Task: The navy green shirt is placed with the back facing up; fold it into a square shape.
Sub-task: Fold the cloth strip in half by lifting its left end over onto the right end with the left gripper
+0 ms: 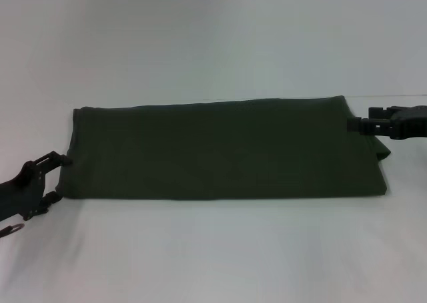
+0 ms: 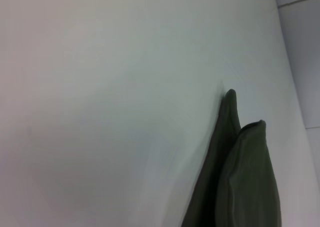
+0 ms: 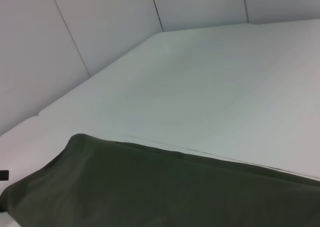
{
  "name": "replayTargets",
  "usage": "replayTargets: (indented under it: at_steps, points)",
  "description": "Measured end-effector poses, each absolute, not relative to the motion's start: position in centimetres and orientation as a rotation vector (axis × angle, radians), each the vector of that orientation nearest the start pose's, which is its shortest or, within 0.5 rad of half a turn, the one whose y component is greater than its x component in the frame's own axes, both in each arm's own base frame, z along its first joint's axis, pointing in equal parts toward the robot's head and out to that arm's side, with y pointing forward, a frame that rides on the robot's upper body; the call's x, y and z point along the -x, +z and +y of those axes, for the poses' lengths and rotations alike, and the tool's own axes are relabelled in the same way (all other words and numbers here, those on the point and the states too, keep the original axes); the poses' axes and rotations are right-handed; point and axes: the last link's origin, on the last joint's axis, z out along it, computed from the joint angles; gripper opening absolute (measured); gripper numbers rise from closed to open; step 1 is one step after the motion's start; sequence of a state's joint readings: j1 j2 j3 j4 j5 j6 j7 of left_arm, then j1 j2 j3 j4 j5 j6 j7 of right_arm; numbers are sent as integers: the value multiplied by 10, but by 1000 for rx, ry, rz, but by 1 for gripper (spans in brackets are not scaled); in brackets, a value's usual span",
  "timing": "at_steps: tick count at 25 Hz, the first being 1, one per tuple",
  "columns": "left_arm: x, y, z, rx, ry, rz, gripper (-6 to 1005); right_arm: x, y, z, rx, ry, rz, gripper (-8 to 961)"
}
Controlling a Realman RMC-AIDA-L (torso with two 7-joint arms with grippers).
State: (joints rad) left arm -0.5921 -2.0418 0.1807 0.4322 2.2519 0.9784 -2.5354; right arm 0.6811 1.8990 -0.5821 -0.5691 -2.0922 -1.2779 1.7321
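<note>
The navy green shirt [image 1: 220, 149] lies flat on the white table, folded into a long dark band running left to right. My left gripper [image 1: 60, 178] is at the shirt's left end, open, with one finger at the edge and the other just below the near corner. My right gripper [image 1: 353, 123] reaches in from the right and is shut on the shirt's right edge near the far corner. In the left wrist view the shirt [image 2: 240, 177] shows as two pointed folds. Its flat surface [image 3: 165, 192] fills the near part of the right wrist view.
The white table [image 1: 213, 43] stretches bare beyond the shirt and in front of it. White wall panels [image 3: 100, 22] stand past the table's far edge in the right wrist view.
</note>
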Motion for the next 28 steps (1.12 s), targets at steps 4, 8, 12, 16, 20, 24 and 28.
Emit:
replayTargets:
  at_steps: [4,8,12,16,20,24,28]
  points:
    - [362,20,370,-1683,1276,2950,897,-281,77,412,2365,524,974,798]
    - [357,14,372,-1681,1266,2936,896,-281,78,413,2363,524,971,798]
    - [353,12,376,-1698,1251,2929,896,-281,80,413,2359,525,968,797]
    - [354,14,379,-1712,1255,2947,896,-279,81,413,2367,531,965,797]
    - [356,17,380,-1716,1262,2957,897,-278,83,413,2371,541,957,797]
    - [353,15,381,-1716,1257,2946,899,-278,84,413,2368,545,960,797]
    - [350,14,384,-1746,1240,2937,898,-278,84,412,2368,547,962,797]
